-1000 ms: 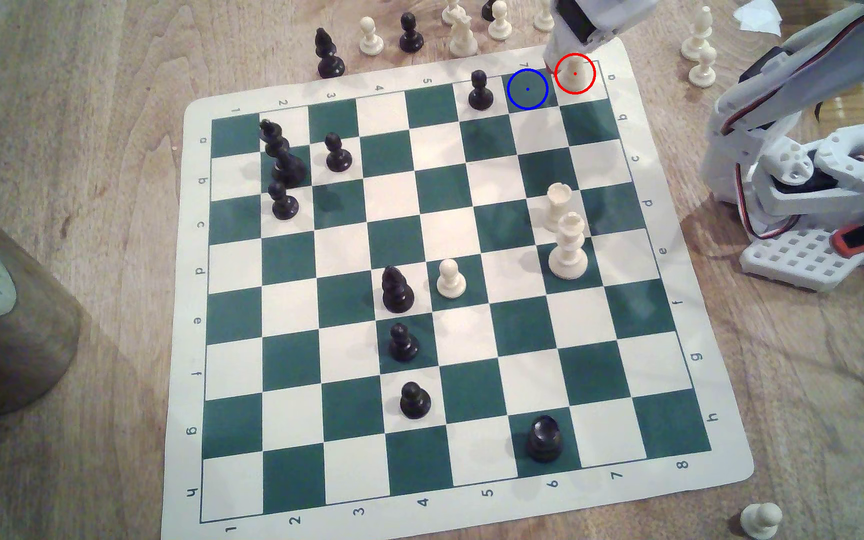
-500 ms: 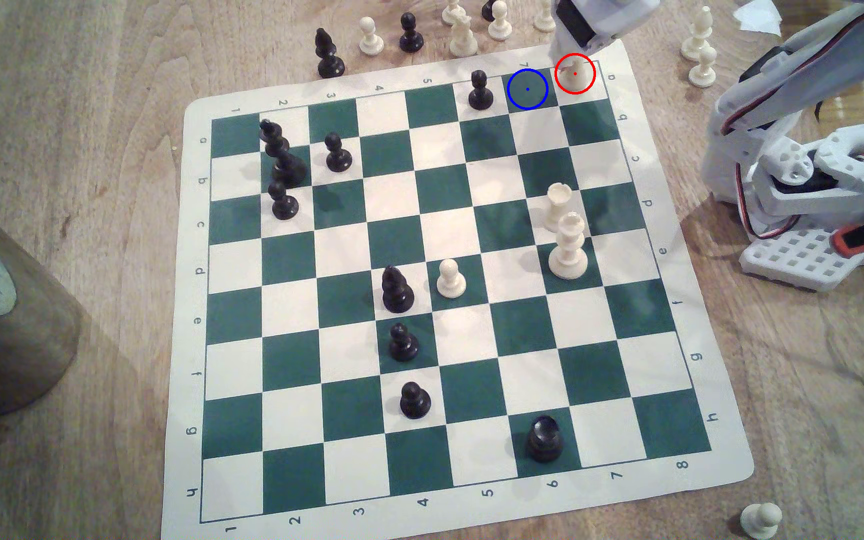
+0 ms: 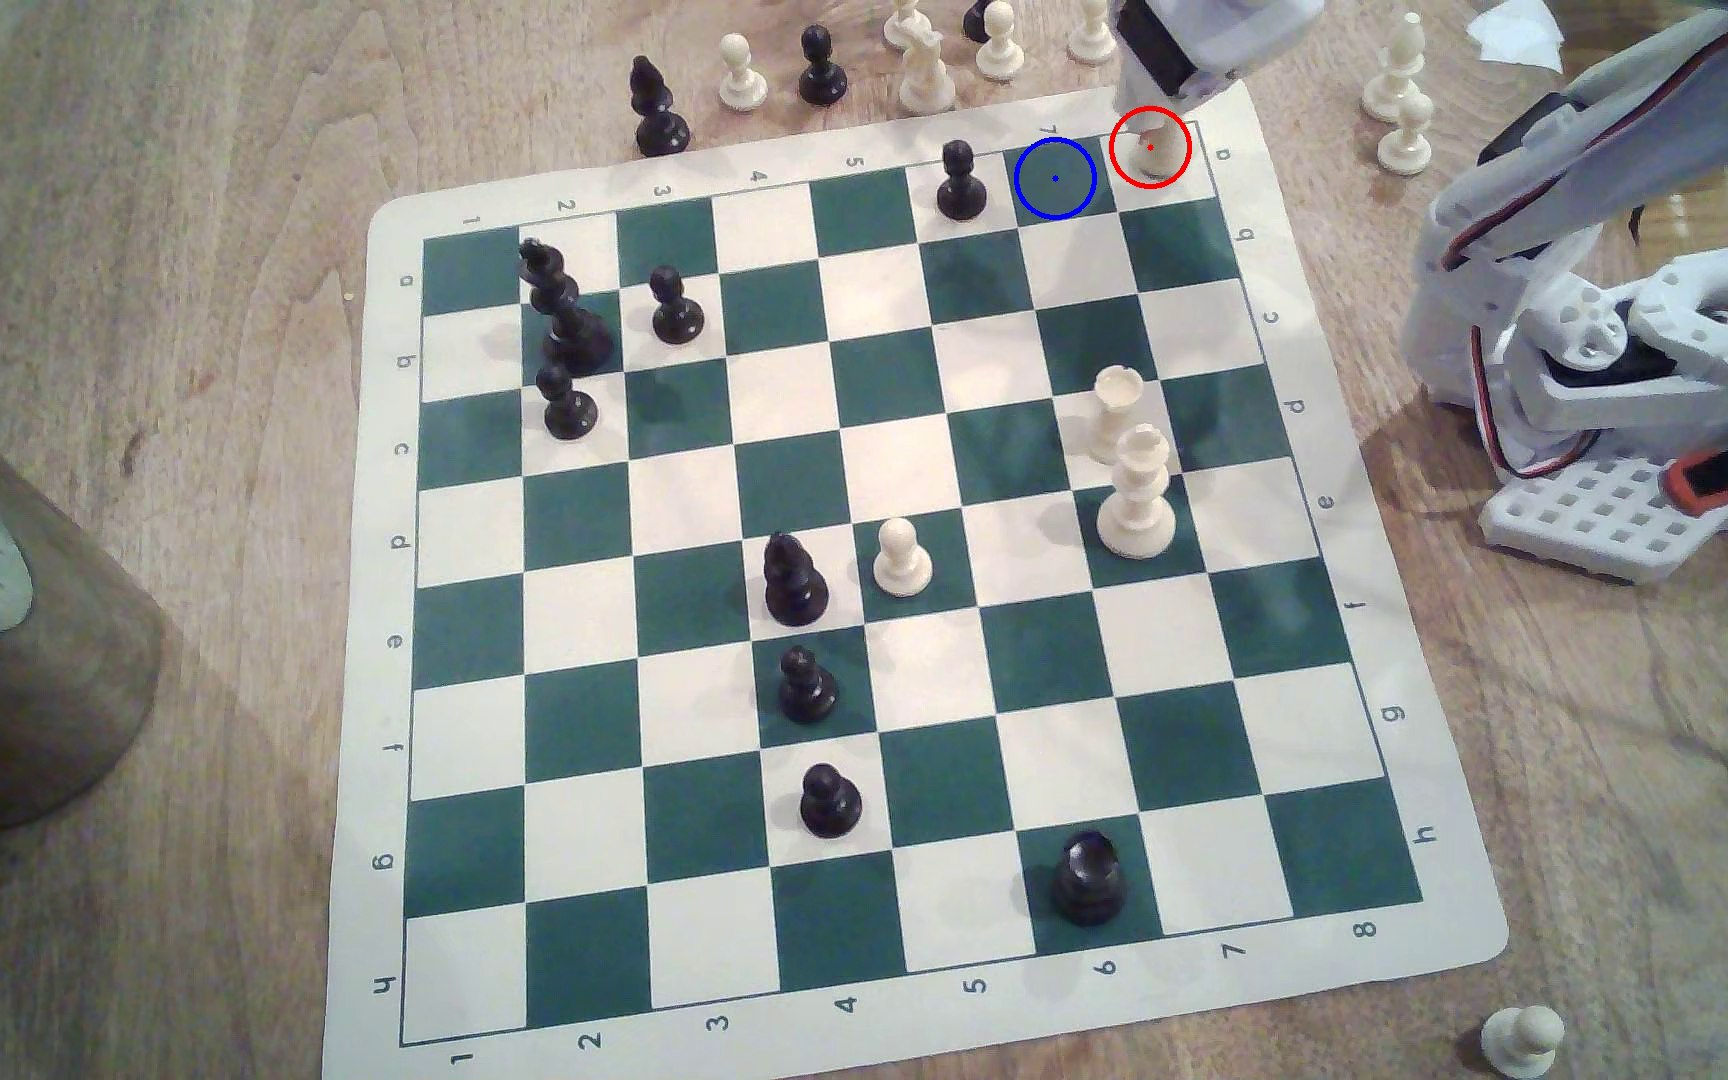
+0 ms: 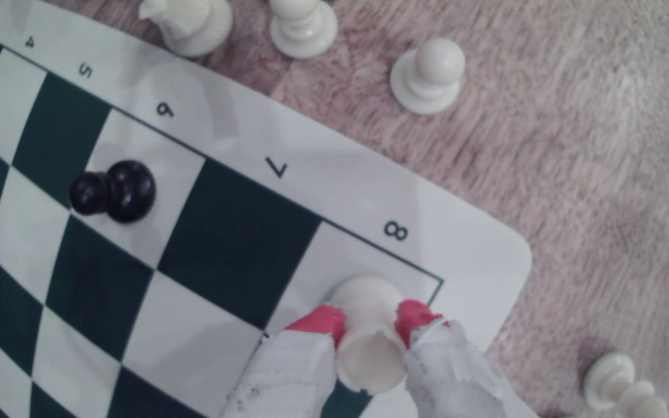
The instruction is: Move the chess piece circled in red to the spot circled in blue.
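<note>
Gripping cream rook [image 4: 371,353]: pincer [image 4: 371,321]

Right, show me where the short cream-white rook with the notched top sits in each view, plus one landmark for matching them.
Exterior view: the short cream-white rook stands on the cream corner square inside the red ring, at the board's far right corner, under the claw.
Wrist view: the rook stands between the claw's red-tipped fingers, on the corner square.
Shared landmark: the black pawn, two squares along the same edge row.
</note>
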You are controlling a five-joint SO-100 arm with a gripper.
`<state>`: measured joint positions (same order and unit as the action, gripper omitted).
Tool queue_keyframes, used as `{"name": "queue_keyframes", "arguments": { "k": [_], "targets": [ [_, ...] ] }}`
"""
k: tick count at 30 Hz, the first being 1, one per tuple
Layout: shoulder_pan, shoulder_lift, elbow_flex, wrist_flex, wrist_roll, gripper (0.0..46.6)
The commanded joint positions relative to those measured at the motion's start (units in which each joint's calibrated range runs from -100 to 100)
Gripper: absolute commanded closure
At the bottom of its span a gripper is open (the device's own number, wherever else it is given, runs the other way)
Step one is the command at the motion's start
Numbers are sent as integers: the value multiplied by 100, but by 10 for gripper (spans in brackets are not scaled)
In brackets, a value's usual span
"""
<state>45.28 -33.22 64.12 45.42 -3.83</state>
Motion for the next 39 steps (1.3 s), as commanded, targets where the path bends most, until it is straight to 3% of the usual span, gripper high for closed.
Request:
{"name": "queue_keyframes", "arguments": {
  "k": [1,10,17,39],
  "targets": [
    [-160,-371,-619,487,-63,464],
    [-230,-464,-1797,1388,-166,464],
    [-660,-116,-2622,1609,-415,464],
    [-856,860,-1816,233,-327,464]
  ]
}}
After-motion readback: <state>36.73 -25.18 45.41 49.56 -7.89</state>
